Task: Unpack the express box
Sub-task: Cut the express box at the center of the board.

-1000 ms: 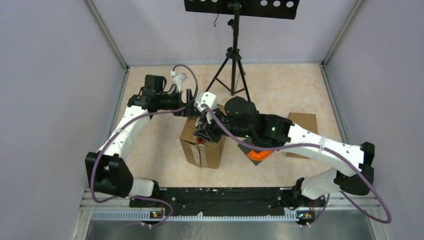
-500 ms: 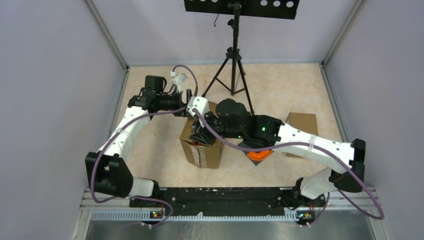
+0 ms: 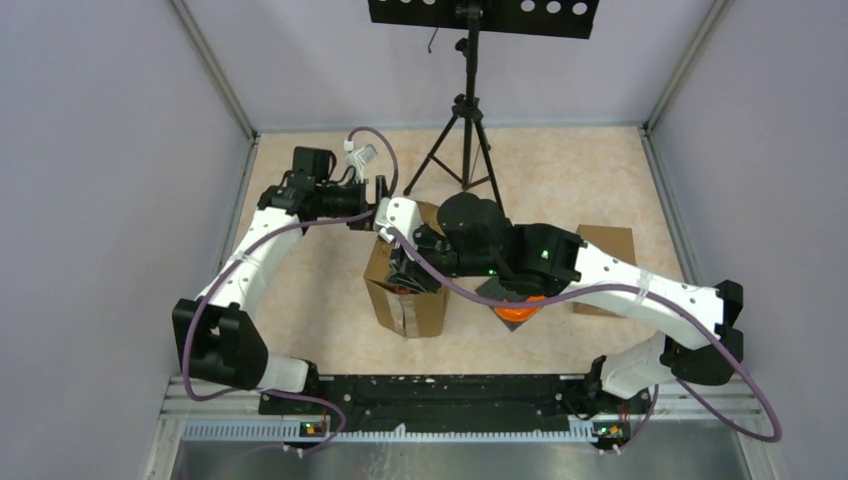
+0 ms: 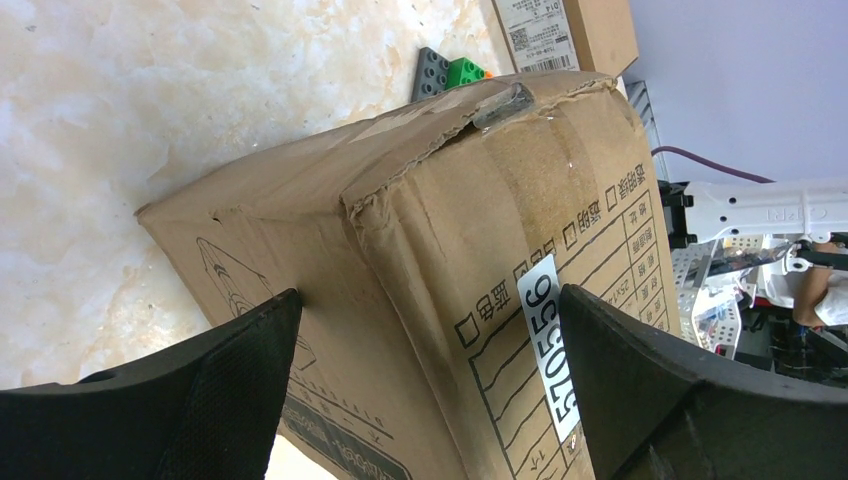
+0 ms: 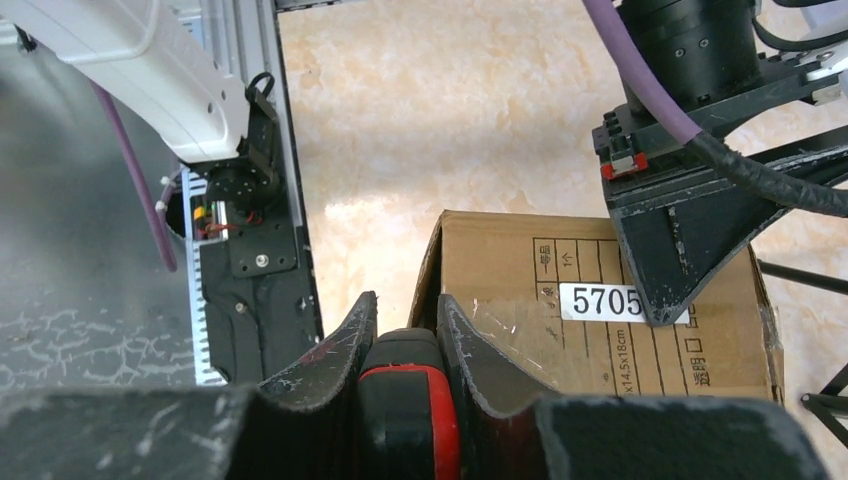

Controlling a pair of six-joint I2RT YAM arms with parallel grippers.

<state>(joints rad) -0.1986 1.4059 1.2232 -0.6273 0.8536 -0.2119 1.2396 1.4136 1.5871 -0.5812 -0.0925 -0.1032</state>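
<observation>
Right gripper [image 5: 405, 318]: fingers clamped on a red-and-black tool [image 5: 408, 400], whose body fills the gap between them; the tool's tip is hidden. This gripper hangs over one top edge of the express box [image 5: 500, 262], close to a corner. Left gripper [image 4: 428, 298]: jaws spread wide, one finger on each side of the box's far end, cardboard between them; cannot tell whether the pads touch it. The box stands on the marbled table [image 3: 300, 200], mid-workspace, under both wrists and turned slightly askew to the table edge. It carries a white label [image 4: 548, 342] reading 570556 on one face. Clear tape [image 4: 505, 100] lies on the top seam, and the cardboard edge beside it is frayed. Beyond the box, on the table, a green brick [image 4: 462, 70] sits against a dark studded plate [image 4: 430, 72], with a smaller carton [image 4: 570, 30] further off. In the top view, an orange object [image 3: 515, 311] is partly hidden under the right forearm, and a tripod [image 3: 465, 130] stands at the back.
</observation>
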